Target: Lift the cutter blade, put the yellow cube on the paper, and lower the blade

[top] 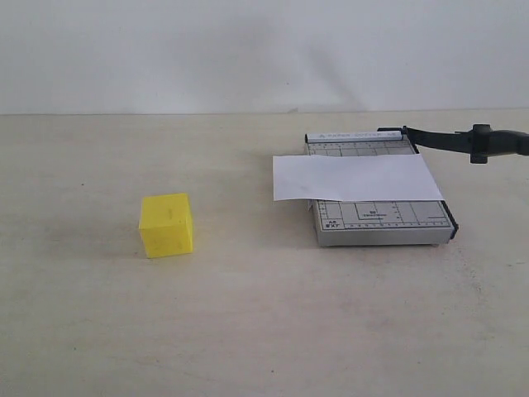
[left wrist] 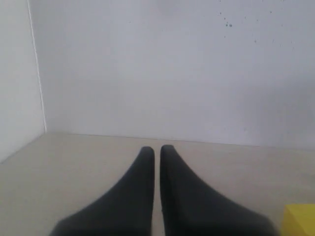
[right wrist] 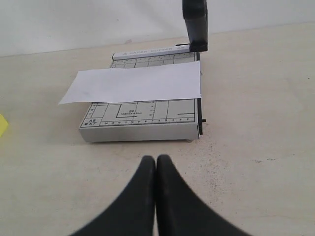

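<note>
The grey paper trimmer (top: 384, 223) sits right of centre, with the white paper (top: 355, 177) lying across it and overhanging its left side. The black cutter blade (top: 463, 141) is raised off the board, hinged at the back and sticking out to the right; its thick handle (right wrist: 196, 22) stands up in the right wrist view. The yellow cube (top: 167, 224) rests on the table well left of the trimmer; a corner of it (left wrist: 300, 220) shows in the left wrist view. My left gripper (left wrist: 157, 150) is shut and empty. My right gripper (right wrist: 156, 160) is shut and empty, a short way before the trimmer's front edge (right wrist: 140, 132).
The beige table (top: 264, 322) stretches in front of the trimmer and cube. A white wall (top: 264, 50) closes the back, and a side wall (left wrist: 17, 73) shows in the left wrist view. Neither arm appears in the exterior view.
</note>
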Motion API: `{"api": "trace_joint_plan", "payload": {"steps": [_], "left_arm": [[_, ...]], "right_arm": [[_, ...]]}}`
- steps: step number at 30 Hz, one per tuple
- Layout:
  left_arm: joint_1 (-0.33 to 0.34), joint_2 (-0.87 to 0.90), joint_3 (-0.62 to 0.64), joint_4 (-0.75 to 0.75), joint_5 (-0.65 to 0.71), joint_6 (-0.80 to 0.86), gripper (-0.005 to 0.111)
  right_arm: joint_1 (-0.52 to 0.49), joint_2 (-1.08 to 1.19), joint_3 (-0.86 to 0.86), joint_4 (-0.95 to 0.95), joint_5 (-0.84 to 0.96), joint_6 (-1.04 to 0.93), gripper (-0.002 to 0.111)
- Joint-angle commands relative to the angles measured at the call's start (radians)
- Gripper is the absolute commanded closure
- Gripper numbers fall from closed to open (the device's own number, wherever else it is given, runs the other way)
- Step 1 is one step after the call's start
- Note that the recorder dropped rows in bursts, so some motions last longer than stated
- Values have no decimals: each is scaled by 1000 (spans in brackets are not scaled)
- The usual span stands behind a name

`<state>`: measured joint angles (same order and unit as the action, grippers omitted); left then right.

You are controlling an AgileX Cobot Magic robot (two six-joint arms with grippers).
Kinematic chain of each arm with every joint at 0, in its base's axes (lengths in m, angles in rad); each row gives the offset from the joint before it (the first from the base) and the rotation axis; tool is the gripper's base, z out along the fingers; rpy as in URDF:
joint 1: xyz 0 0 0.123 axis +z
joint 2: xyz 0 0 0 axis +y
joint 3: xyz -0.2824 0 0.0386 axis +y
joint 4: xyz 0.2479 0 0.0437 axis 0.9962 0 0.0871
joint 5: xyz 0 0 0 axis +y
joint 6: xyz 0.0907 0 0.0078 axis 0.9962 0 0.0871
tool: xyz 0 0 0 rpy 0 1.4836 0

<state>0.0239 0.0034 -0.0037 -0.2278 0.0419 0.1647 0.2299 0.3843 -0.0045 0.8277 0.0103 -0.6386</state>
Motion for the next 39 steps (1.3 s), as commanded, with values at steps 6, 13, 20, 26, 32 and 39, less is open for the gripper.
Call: {"api": "trace_joint_plan", "payload": {"steps": [6,13,20,26,32,39], "left_arm": [[-4,-3,4,-239,-19,-333,102],[-4,-3,4,-281,-306,-477,102],[-4,98,-394,198,6,-538,102],[-48,734,-860,-383,795,303,102],[-48,1019,-872,-629,942,351,102],[-102,1045,-886,-625,856,373,102]], "right_arm": [[1,-2,5,2,-18,12,108],[1,-2,5,2,-27,12,108],[1,-2,5,2,-63,12,108],[1,-2,5,2,-84,12,108],[1,-2,5,2,-85,49,108],[1,-2,5,2,-85,56,108]]}}
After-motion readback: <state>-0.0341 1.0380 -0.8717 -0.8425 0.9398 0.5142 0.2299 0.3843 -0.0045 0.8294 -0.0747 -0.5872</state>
